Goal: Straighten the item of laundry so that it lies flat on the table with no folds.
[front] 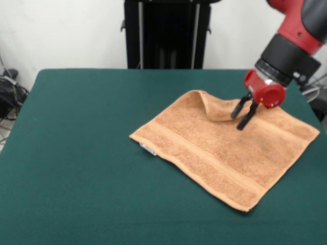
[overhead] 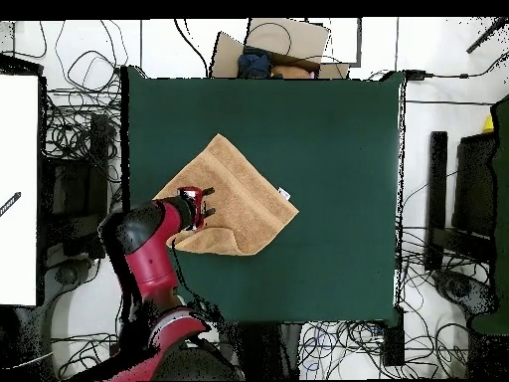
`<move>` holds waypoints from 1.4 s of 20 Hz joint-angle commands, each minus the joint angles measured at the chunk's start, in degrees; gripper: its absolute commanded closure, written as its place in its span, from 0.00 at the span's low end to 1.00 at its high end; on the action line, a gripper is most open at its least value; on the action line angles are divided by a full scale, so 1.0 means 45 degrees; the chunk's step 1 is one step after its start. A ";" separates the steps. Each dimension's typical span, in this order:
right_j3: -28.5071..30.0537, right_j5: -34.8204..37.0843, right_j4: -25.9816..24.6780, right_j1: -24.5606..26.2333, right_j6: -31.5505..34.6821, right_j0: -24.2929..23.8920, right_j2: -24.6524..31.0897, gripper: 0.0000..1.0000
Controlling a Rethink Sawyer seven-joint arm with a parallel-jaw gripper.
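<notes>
The item of laundry is a peach-orange towel lying spread on the right half of the dark green table. Its far corner is folded over into a raised flap. A small white tag sticks out at its left edge. My gripper hangs just right of that flap, low over the towel, fully open with a gap between its black fingers and nothing visibly between them. From overhead, the gripper is over the towel near its lower left part.
The black pedestal stands behind the table's far edge. Cables and equipment lie off the left side. A cardboard box sits beyond one table edge in the overhead view.
</notes>
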 commanded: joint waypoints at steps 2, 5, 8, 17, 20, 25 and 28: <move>-0.1240 -0.0223 -0.2057 0.1692 0.1739 0.0176 -0.1465 0.00; -0.1410 -0.0120 -0.2791 0.2036 0.2333 0.0204 -0.1779 0.00; -0.1482 -0.0029 -0.2903 0.2158 0.2508 0.0276 -0.1902 0.00; -0.0638 0.1280 -0.2211 0.2213 0.2962 0.0280 -0.1513 0.00; 0.0162 0.1544 -0.1856 0.1865 0.3301 0.0504 -0.1376 0.00; 0.0608 0.2062 -0.1652 0.1750 0.3852 0.0513 -0.1078 0.00; 0.0743 0.2426 -0.1444 0.1684 0.4071 0.0555 -0.0943 0.00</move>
